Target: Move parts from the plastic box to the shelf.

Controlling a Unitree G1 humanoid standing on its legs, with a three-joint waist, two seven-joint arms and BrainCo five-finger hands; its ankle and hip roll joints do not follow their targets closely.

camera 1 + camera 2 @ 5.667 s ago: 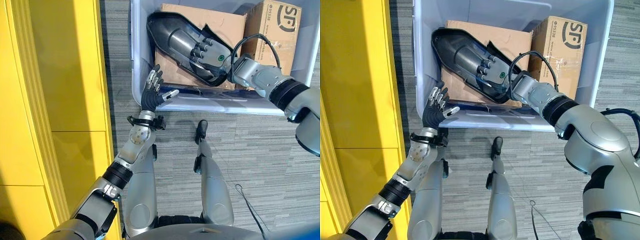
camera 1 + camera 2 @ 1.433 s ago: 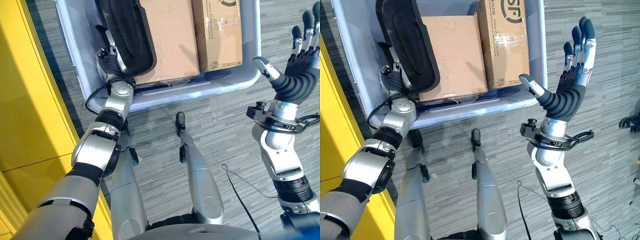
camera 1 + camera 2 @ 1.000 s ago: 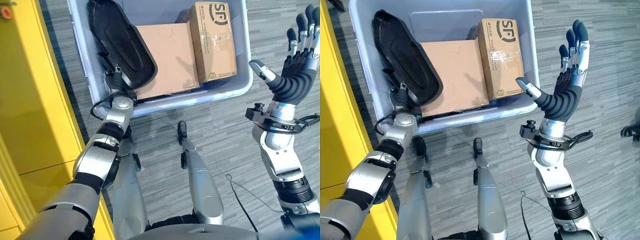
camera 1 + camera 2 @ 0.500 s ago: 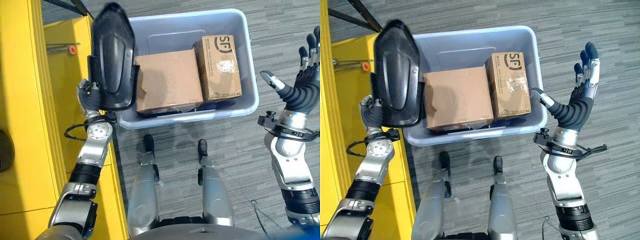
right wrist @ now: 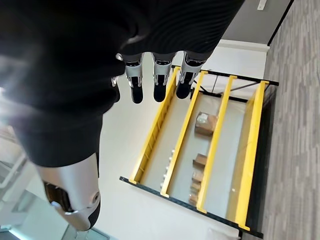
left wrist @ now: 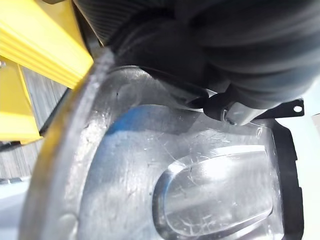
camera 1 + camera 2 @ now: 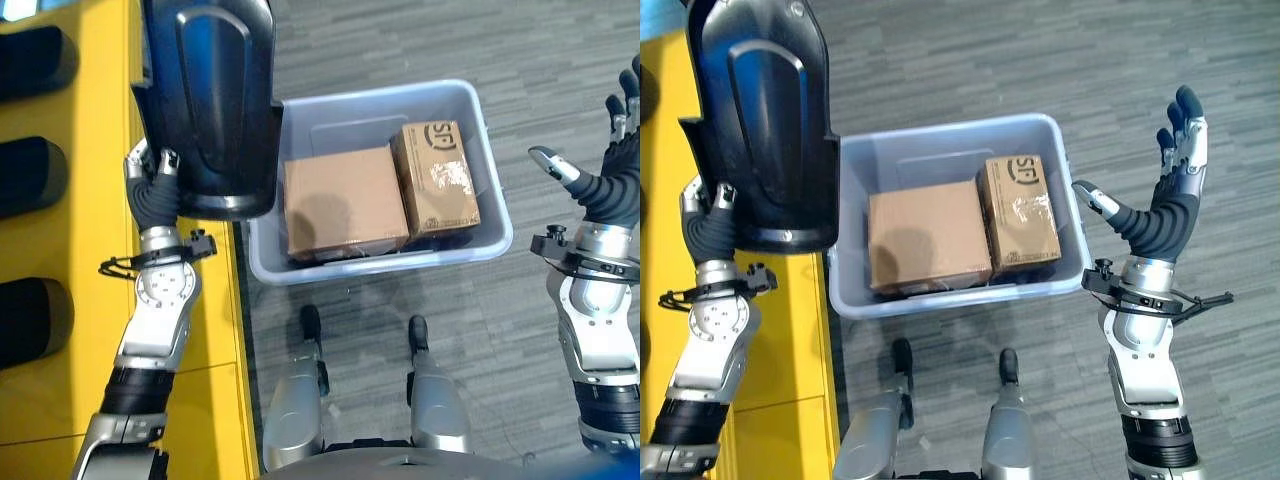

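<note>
A large black moulded part hangs upright above the edge of the yellow shelf, left of the plastic box. My left hand is shut on its left side edge, near the lower end. Its glossy inner face lies just past the hand's ribbed cover. My right hand is raised to the right of the box, open, with straight fingers and nothing in it.
Two cardboard boxes lie side by side in the plastic box. Three dark rounded parts rest on the shelf at far left. A distant yellow rack stands past my right hand. Grey carpet surrounds the box.
My left hand has lifted the black part out of the box and carried it up and leftward to the shelf edge. The camera has shifted too. The right hand stays raised and open.
</note>
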